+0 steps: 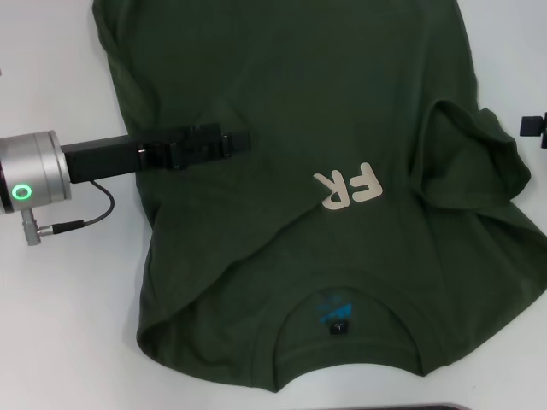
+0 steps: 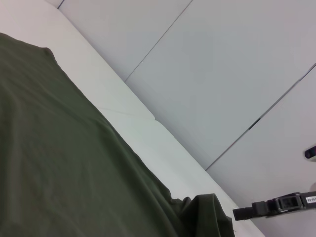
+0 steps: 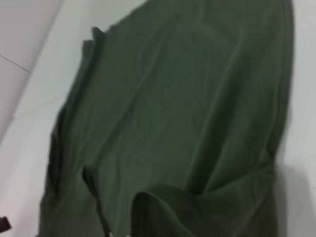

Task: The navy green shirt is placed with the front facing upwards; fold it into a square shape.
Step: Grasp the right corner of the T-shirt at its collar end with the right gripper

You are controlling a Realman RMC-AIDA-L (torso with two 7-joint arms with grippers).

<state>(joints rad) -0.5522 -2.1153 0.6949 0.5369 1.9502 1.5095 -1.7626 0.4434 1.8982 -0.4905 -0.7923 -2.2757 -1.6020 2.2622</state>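
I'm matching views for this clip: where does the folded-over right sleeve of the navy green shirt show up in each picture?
Head view: the right sleeve lies bunched at the right edge of the navy green shirt, near the right gripper.
Left wrist view: the same rumpled sleeve is at the bottom, beside the far-off right gripper.
Right wrist view: its rolled edge sits at the lower middle.
Shared landmark: the white table.

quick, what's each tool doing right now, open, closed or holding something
Left tool: over the navy green shirt, reaching in from its left side; whether it is open or closed cannot be told.
Right tool: at the shirt's right edge; cannot be told.
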